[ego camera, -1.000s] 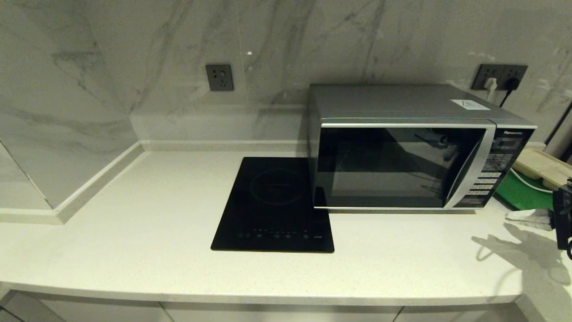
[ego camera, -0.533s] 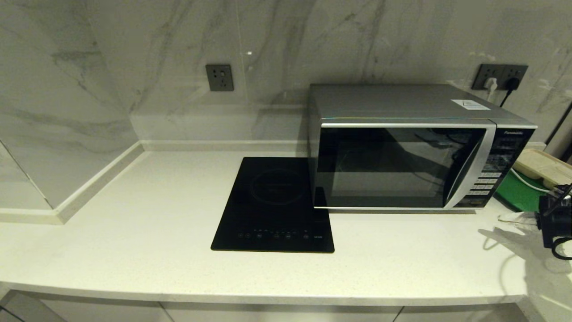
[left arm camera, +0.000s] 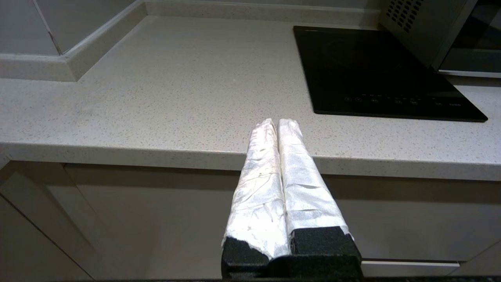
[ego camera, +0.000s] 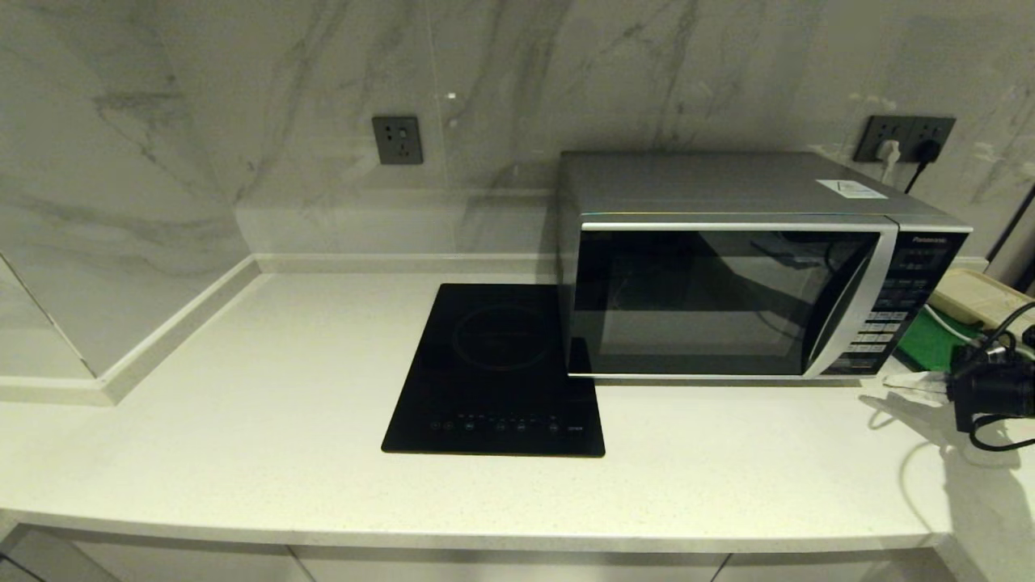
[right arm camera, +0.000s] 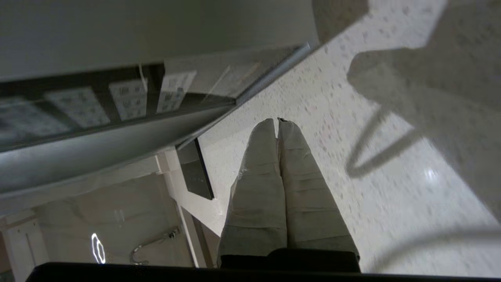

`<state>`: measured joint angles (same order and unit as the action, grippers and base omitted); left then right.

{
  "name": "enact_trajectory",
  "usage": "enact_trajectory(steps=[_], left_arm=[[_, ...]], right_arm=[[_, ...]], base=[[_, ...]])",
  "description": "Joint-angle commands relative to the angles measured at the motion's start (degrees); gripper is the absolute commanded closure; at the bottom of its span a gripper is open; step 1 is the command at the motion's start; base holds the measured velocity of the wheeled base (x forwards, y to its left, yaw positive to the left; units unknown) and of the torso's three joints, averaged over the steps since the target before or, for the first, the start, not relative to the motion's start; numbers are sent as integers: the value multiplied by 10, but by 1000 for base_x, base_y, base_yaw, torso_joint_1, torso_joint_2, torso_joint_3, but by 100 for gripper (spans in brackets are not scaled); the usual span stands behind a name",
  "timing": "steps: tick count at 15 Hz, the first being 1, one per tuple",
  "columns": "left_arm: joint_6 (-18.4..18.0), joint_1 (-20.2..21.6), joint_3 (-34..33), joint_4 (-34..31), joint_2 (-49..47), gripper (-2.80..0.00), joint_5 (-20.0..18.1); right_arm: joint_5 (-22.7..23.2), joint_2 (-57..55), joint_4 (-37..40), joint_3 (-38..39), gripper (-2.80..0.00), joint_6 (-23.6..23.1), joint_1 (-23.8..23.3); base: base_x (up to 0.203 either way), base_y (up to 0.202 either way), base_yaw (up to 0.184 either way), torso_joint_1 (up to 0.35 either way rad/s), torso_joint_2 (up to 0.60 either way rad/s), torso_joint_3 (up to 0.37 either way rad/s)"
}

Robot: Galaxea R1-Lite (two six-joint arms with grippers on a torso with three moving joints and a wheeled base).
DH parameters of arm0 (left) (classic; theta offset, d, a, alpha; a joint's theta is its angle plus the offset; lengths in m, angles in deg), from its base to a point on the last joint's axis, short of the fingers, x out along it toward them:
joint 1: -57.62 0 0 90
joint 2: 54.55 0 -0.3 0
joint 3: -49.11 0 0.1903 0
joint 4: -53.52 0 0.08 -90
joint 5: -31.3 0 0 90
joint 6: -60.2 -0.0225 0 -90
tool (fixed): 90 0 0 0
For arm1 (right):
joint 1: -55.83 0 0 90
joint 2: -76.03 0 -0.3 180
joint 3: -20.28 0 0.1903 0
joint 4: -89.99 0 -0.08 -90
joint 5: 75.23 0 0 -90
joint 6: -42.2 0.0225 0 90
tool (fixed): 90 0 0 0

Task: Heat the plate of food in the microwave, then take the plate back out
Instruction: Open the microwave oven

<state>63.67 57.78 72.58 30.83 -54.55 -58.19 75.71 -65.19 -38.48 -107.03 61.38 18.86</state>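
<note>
Marble walls back a pale speckled table [ego camera: 242, 453]. At right of centre in the head view stands the microwave [ego camera: 752, 267], door shut, touching the black cooktop [ego camera: 497, 372]. Right gripper [ego camera: 906, 382] at the right edge, fingers clenched on nothing, beside the keypad corner. Left gripper [left arm camera: 277, 122] idle before the table edge, fingers clenched.

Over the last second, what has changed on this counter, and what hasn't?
The right gripper, shut and empty, has come in from the head view's right edge toward the microwave keypad side. Microwave door still closed; cooktop unmoved; left gripper parked, shut.
</note>
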Motion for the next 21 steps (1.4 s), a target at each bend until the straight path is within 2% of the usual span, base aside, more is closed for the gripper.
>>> enact_trajectory(steps=[1,3,7,21], left_arm=[[0,0,0,0,0,0,0],[0,0,0,0,0,0,0],[0,0,0,0,0,0,0],[0,0,0,0,0,0,0]], right_arm=[[4,-22,2,-26,0,8,13],[4,-33,1,-49,0,25,23],[4,-45,1,-73,0,31,31],[7,-31,0,-76,0,31,35]], base=[[0,0,0,0,0,0],[0,0,0,0,0,0],[0,0,0,0,0,0],[0,0,0,0,0,0]])
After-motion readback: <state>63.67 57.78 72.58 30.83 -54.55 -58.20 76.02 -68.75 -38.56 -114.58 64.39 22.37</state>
